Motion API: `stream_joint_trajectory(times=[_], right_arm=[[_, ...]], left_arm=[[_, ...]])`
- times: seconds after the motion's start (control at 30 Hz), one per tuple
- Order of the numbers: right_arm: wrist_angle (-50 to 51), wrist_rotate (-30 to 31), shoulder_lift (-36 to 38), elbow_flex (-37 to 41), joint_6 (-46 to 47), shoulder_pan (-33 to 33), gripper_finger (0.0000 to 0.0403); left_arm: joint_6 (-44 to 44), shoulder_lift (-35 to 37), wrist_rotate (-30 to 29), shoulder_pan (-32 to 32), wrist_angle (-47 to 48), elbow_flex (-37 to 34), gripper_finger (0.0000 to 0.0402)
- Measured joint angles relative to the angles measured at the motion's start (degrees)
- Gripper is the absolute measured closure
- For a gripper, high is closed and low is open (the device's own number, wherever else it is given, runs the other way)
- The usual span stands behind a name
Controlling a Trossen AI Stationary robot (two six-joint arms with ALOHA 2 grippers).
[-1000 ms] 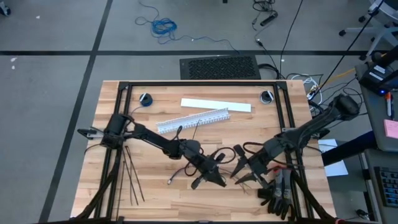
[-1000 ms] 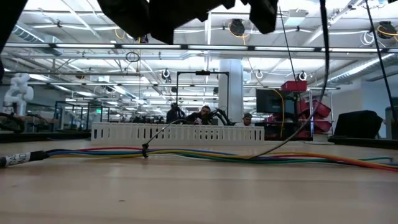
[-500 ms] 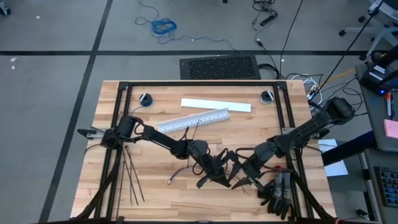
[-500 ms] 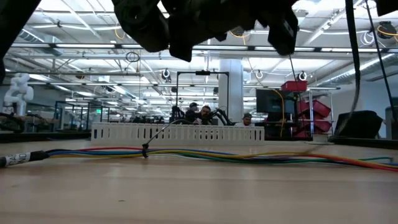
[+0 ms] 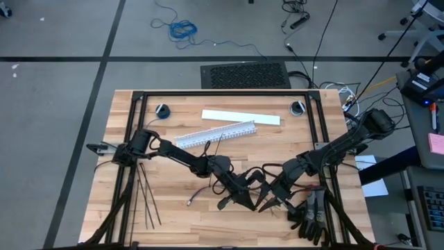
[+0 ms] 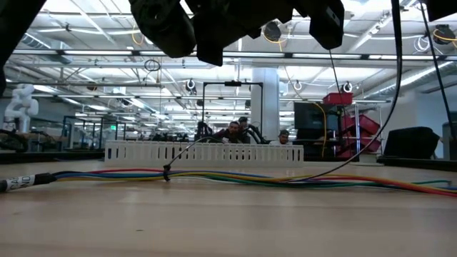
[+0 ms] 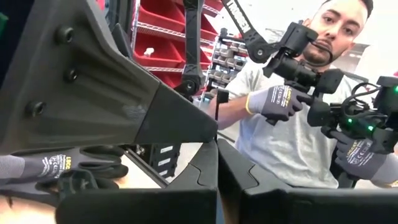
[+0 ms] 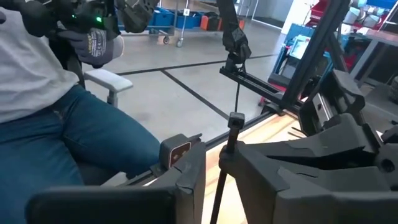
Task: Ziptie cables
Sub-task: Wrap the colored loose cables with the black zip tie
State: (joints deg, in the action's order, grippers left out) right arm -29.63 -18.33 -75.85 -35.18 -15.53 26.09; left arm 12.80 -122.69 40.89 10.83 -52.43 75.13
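Note:
The cables [image 5: 201, 189] lie loose on the table's middle, shown as coloured wires [image 6: 214, 175] in the low view. One ziptie [image 6: 166, 171] is looped round them with its tail sticking up. Several spare zipties [image 5: 146, 198] lie near the left edge. Above the table, toward its near edge, my left gripper [image 5: 244, 198] and my right gripper [image 5: 263, 198] meet tip to tip, the left shut on another ziptie [image 8: 235, 119], the right part open around it. A thin black strip [image 6: 371, 107] curves down from them to the table. My left gripper is shut, held level, pointing toward the table's right. The ziptie's strip [image 7: 217, 106] rises straight up from its fingertips [image 7: 208, 165]. The fingers themselves hide the place of contact. My right gripper has the ziptie's strip [image 8: 219, 183] in the narrow gap between its two fingers, just below the square head [image 8: 235, 119]. The fingers come nearly level from the table's right and lie across the strip. The strip stands upright, clear of the table there.
A white slotted duct [image 5: 215, 132] and a flat white strip [image 5: 241, 117] lie toward the far side. Dark gloves [image 5: 309, 215] lie at the near right corner. A person with gloved hands [image 7: 280, 102] works beyond the table.
My right gripper has sunk a little, moved toward my left gripper and narrowed its fingers onto the ziptie. My left gripper has edged toward the right one. The hanging black strip has swung across the low view.

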Motion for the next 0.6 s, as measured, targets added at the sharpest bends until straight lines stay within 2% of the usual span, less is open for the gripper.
stream_joint_trajectory(times=[0.27,0.6], right_arm=[[-2.12,-0.09,-0.35,0.02,-0.24,0.00,0.0339],[-7.32,-1.80,-4.12,0.02,-0.64,-0.26,0.0339]], left_arm=[[0.00,0.04,0.09,-0.28,-0.24,0.00,0.0402],[0.44,0.04,2.62,-0.26,-0.92,-0.04,0.0402]])
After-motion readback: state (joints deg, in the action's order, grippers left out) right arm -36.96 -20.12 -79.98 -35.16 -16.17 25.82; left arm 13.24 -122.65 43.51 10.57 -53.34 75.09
